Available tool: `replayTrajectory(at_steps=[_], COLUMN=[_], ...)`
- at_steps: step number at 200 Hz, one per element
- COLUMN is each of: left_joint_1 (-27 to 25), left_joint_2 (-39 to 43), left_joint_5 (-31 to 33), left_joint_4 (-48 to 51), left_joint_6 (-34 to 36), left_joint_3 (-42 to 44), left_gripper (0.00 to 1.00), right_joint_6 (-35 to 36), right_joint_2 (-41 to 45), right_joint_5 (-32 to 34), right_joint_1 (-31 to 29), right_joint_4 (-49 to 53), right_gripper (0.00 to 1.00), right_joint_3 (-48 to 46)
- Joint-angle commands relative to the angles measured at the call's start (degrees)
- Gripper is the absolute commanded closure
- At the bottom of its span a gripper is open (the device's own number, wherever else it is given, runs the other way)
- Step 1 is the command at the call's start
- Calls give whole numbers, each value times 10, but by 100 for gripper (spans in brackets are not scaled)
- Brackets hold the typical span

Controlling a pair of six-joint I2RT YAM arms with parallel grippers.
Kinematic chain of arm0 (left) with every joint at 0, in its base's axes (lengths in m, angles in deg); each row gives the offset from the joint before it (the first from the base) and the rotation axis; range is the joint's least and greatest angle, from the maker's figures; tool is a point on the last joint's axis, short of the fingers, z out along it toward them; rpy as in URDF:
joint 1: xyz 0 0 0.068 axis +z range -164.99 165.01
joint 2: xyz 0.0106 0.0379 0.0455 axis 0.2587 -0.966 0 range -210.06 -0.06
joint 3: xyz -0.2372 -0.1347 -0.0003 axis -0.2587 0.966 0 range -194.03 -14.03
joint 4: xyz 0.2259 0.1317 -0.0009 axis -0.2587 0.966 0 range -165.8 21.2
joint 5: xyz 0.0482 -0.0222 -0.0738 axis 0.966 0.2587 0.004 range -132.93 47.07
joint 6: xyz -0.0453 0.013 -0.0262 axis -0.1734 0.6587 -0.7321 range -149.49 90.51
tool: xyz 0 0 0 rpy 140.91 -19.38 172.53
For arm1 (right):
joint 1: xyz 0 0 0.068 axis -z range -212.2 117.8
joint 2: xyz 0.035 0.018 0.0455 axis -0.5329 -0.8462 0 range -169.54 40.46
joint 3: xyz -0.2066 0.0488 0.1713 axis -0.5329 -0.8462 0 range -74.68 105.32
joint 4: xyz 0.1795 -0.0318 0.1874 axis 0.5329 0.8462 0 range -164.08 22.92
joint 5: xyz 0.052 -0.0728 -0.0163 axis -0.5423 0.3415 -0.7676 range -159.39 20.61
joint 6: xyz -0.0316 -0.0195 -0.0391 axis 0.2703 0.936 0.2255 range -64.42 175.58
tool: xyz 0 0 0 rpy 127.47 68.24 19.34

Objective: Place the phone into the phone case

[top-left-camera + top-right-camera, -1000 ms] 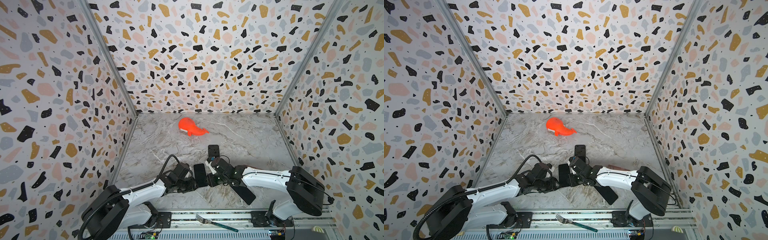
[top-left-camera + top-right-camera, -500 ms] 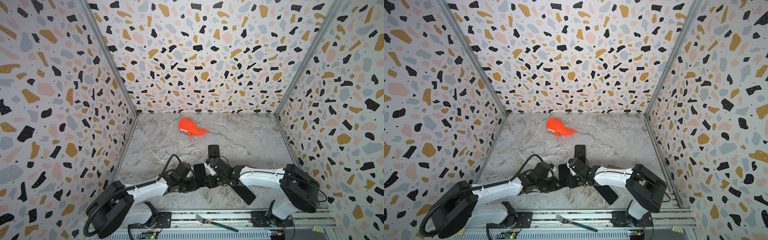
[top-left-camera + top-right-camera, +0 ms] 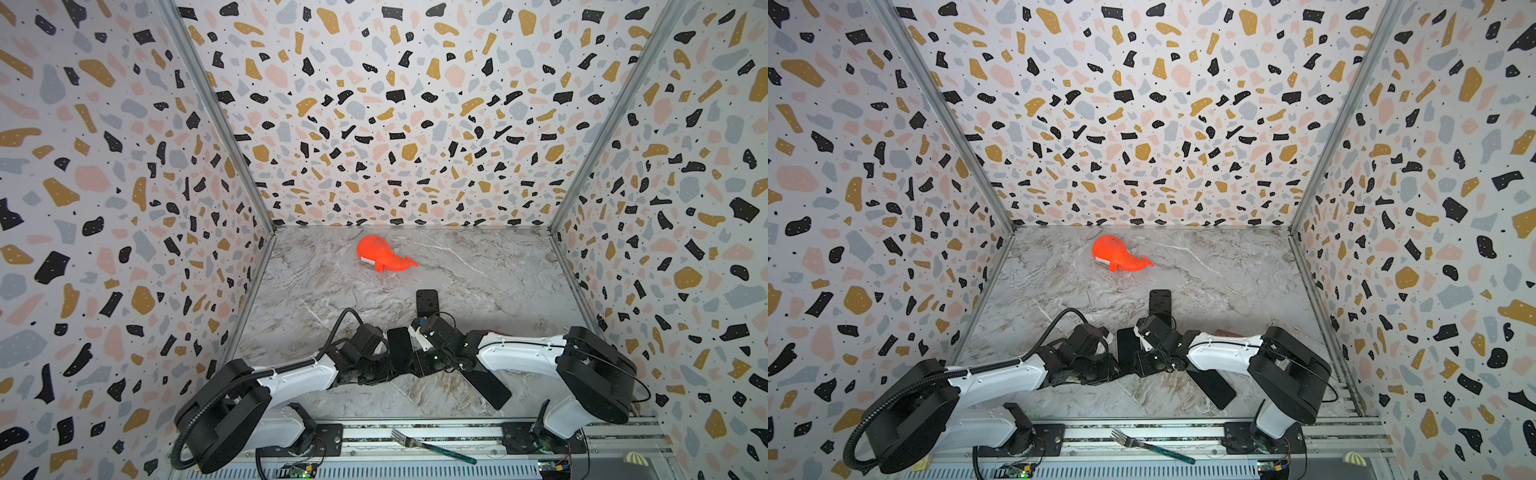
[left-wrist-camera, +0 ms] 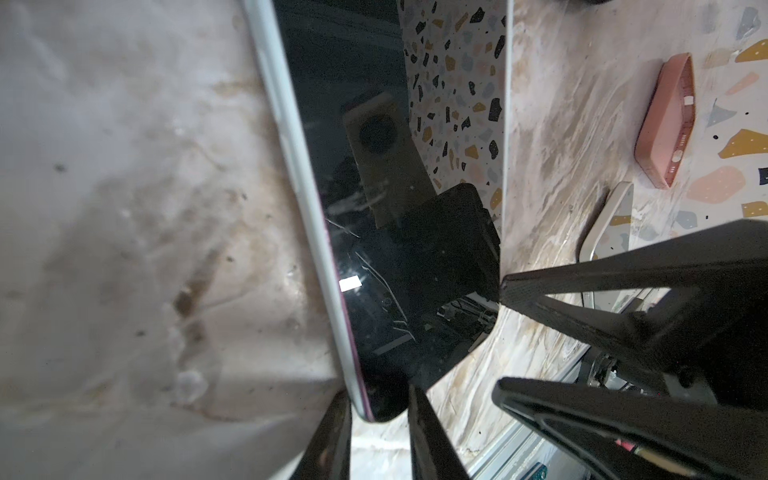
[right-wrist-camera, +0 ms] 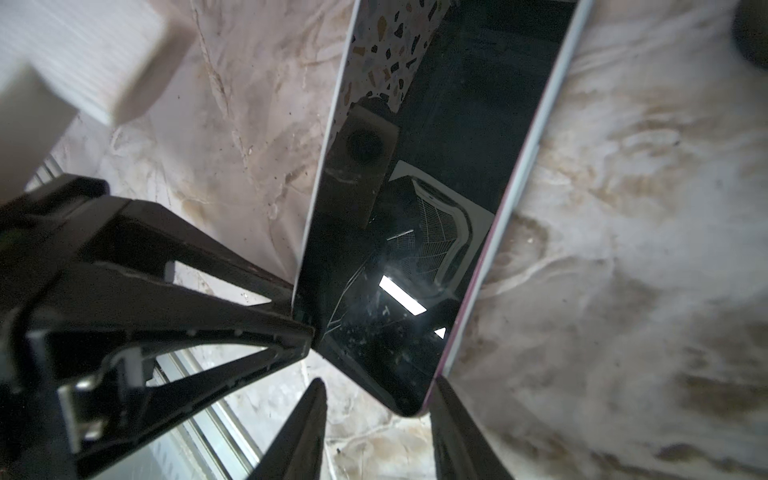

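Observation:
The phone [image 3: 399, 344] is a black slab with a silver edge, held up off the marble floor at front centre between both arms. Its dark screen fills the left wrist view [image 4: 374, 208] and the right wrist view [image 5: 436, 187]. My left gripper [image 4: 380, 399] is shut on the phone's corner, one finger on the back and one on the screen. My right gripper [image 5: 378, 380] is open. One of its fingers [image 5: 446, 399] touches the phone's edge and the other stands apart. The pink phone case [image 4: 665, 120] lies on the floor beyond, mostly hidden behind the right arm in both top views.
An orange whale toy [image 3: 380, 255] lies near the back wall. A black slab [image 3: 427, 302] lies mid-floor, and another [image 3: 486, 386] lies under the right arm. A fork [image 3: 432, 446] rests on the front rail. Terrazzo walls close in three sides.
The left jaws have narrowed onto the phone while the right jaws have spread apart. Both arms stay at front centre, with the right arm's base link turned slightly.

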Motion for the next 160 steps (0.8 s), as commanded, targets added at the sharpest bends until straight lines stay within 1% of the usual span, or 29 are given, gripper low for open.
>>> replayTrajectory(at_steps=[1, 61, 98, 160], left_joint_1=[-3, -2, -3, -3], left_joint_2=[-17, -18, -20, -19], left_joint_5=[2, 4, 7, 9], left_joint_4=[5, 2, 3, 9], left_joint_6=[8, 8, 8, 9], left_joint_3=[11, 13, 14, 13], left_gripper=[74, 76, 80, 84], right_joint_6=[0, -3, -3, 1], right_joint_2=[-6, -4, -1, 12], right_joint_5=[-3, -4, -4, 14], right_joint_1=[0, 1, 0, 2], right_joint_4=[-4, -9, -7, 7], right_gripper=[57, 57, 57, 57], right_joint_3=[-7, -13, -15, -17])
